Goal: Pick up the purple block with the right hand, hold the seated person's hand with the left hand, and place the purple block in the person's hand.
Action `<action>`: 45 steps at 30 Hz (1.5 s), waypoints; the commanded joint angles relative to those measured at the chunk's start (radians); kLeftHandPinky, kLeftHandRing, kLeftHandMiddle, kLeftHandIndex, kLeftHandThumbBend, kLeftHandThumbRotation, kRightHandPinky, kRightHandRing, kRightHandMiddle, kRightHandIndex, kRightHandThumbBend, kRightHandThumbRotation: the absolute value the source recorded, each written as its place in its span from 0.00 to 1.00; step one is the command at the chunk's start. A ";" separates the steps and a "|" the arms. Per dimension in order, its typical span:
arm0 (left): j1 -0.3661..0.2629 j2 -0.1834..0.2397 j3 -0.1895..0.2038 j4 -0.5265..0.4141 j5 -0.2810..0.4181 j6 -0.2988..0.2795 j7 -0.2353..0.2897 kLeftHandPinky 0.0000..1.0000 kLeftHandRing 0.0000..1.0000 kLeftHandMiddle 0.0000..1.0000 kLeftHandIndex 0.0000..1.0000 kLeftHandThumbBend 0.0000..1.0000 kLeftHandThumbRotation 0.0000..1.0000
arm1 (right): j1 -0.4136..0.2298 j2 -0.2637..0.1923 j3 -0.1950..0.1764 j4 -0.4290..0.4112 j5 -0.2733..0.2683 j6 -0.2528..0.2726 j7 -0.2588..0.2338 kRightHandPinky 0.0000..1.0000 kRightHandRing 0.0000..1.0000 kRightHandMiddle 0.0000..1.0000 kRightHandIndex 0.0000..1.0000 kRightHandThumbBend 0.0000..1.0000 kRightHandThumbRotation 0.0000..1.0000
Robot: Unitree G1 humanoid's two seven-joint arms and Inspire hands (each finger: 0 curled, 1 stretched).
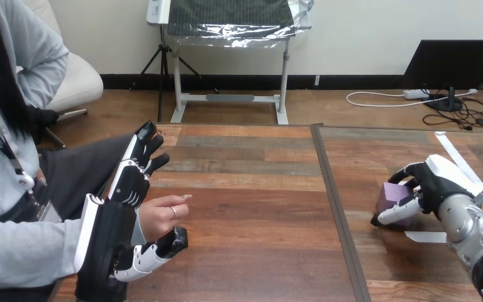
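Head view: at the far left the robot's left hand stands on edge over the near left corner of the tabletop, its back turned outward. Its fingers reach up and away, almost straight, and its thumb stretches out low toward the middle of the tabletop. The person's hand sits in the gap between them, loosely curled, against the palm side of the left hand and just above the thumb. The robot's fingers are not wrapped round it, so the left hand is spread rather than gripping.

Well apart to the right, past a dark seam in the tabletop, the right hand comes in from the right edge on its silver forearm. The purple block lies on the inner side of this hand, enclosed by it. Curled fingers close over the block's top and a black-tipped white digit hooks along its near lower edge. Whether the block rests on the tabletop or is raised off it, I cannot tell.
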 commanded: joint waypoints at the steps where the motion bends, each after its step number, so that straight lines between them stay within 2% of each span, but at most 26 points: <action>1: -0.041 -0.004 -0.014 -0.043 -0.021 -0.014 -0.007 0.87 0.94 0.97 0.95 1.00 0.69 | -0.035 0.016 -0.008 -0.013 0.005 -0.005 -0.029 0.57 0.62 0.66 0.67 0.90 0.00; 7: -0.044 -0.001 -0.013 -0.041 -0.021 -0.018 -0.011 0.87 0.95 0.97 0.95 1.00 0.69 | -0.036 0.019 -0.016 -0.015 0.014 -0.007 -0.034 0.52 0.56 0.62 0.61 0.86 0.00; 16: -0.053 -0.006 -0.008 -0.029 -0.020 -0.030 -0.009 0.88 0.95 0.97 0.95 1.00 0.70 | -0.043 0.020 -0.018 -0.016 0.015 -0.007 -0.028 0.49 0.54 0.59 0.54 0.81 0.00; 40: -0.062 -0.004 -0.007 -0.026 -0.017 -0.032 -0.009 0.87 0.94 0.97 0.95 1.00 0.71 | -0.055 0.036 -0.031 -0.023 0.026 -0.034 -0.050 0.51 0.54 0.56 0.53 0.81 0.00; 45: -0.059 -0.001 -0.010 -0.027 -0.019 -0.024 -0.013 0.87 0.95 0.97 0.95 1.00 0.71 | -0.055 0.040 -0.038 -0.027 0.038 -0.058 -0.060 0.50 0.54 0.55 0.53 0.83 0.00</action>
